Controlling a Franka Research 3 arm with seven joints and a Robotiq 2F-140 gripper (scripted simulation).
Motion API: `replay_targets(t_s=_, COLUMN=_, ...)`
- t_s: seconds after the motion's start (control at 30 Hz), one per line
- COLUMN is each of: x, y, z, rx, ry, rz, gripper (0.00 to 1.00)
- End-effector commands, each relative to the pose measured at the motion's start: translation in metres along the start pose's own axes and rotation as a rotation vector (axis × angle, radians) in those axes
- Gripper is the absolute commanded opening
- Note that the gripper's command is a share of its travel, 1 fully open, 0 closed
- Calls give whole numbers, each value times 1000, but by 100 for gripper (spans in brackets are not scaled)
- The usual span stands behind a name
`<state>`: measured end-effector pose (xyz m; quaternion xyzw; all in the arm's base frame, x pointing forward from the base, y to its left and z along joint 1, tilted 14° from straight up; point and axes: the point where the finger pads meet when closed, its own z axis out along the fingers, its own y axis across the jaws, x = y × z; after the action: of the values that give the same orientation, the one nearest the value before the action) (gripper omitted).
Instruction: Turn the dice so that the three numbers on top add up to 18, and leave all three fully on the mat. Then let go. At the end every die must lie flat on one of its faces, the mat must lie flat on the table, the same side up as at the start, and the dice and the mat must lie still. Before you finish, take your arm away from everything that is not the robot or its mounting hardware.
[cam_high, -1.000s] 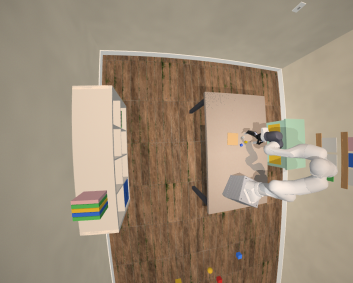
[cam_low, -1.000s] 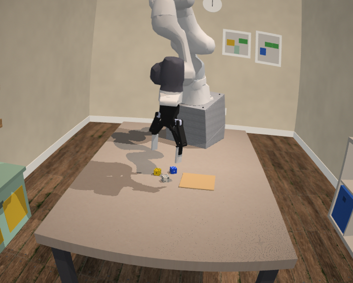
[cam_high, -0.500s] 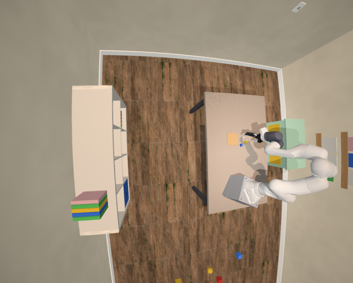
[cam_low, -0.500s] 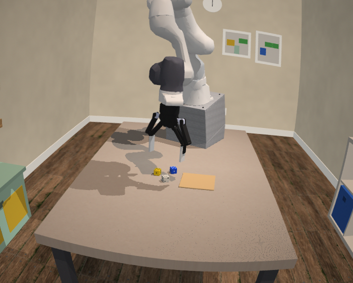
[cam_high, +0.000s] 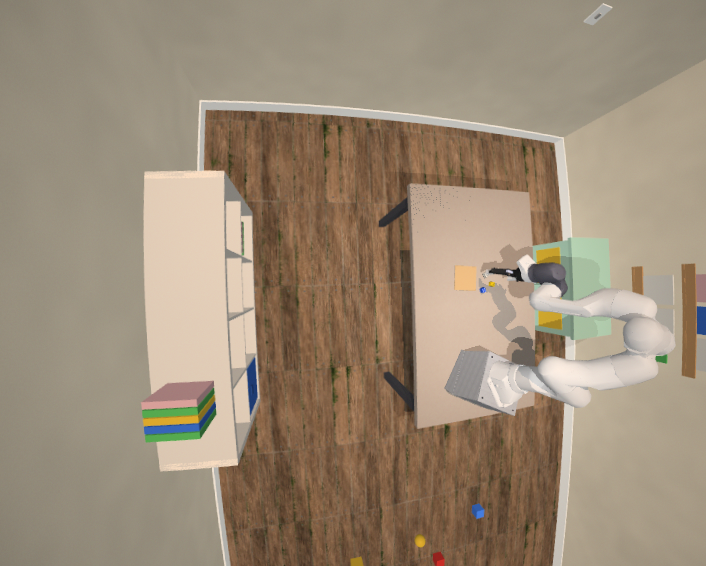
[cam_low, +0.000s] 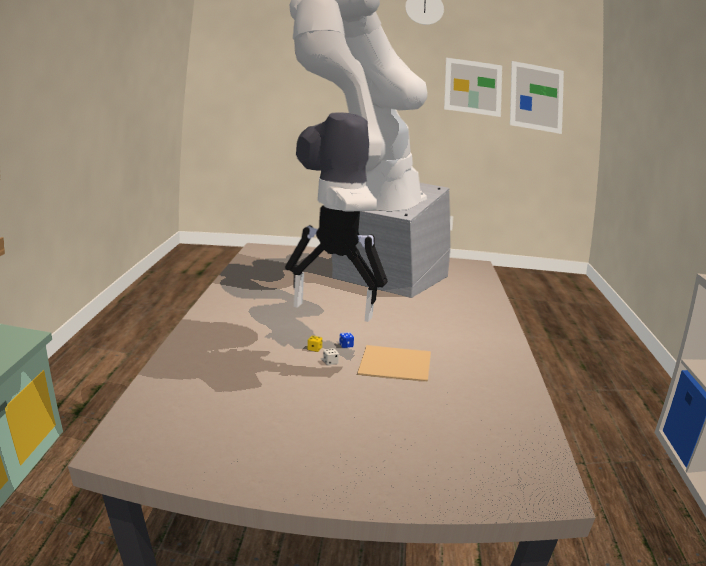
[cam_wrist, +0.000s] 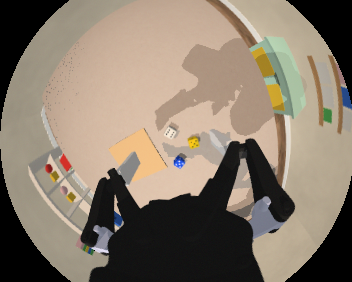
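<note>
Three dice (cam_high: 486, 283) (cam_low: 330, 349) (cam_wrist: 185, 146) beside orange mat (cam_high: 464, 277) (cam_low: 394, 363) (cam_wrist: 138, 155), end effector (cam_high: 492, 272) (cam_low: 333, 305) (cam_wrist: 172, 147) open above.

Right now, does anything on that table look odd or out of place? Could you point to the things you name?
Nothing looks spilled or damaged. The white die (cam_low: 330, 356) (cam_wrist: 170, 132), yellow die (cam_low: 314, 343) (cam_wrist: 193, 142) and blue die (cam_low: 346, 340) (cam_wrist: 179, 162) sit beside the mat (cam_high: 465, 278) (cam_low: 394, 363) (cam_wrist: 145, 145), not on it, so they're simply not placed yet.

A playroom-like room with toy blocks, cubby shelf (cam_high: 187, 294) and wall pictures (cam_low: 473, 63).
</note>
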<state>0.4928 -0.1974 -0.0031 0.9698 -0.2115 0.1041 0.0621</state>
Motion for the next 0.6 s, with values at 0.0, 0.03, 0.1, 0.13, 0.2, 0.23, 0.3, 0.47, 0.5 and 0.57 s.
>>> replay_targets(t_s=0.0, x=0, y=1, z=0, rx=13, ry=-21, rz=-172, gripper=100)
replay_targets(t_s=0.03, x=0, y=1, z=0, rx=13, ry=-21, rz=-177, gripper=100)
replay_targets(t_s=0.1, x=0, y=0, z=0, rx=14, ry=-20, rz=-206, gripper=100)
replay_targets(t_s=0.13, x=0, y=0, z=0, rx=14, ry=-20, rz=-206, gripper=100)
replay_targets(t_s=0.2, x=1, y=0, z=0, rx=16, ry=-17, rz=-271, gripper=100)
replay_targets(t_s=0.23, x=1, y=0, z=0, rx=16, ry=-16, rz=-274, gripper=100)
replay_targets(t_s=0.3, x=1, y=-1, z=0, rx=18, ry=-14, rz=-322, gripper=100)
replay_targets(t_s=0.47, x=2, y=-1, z=-1, rx=20, ry=-9, rz=-409, gripper=100)
replay_targets(t_s=0.5, x=2, y=-1, z=-1, rx=20, ry=-8, rz=-426, gripper=100)
replay_targets(t_s=0.57, x=3, y=-2, z=-1, rx=21, ry=-7, rz=-460, gripper=100)
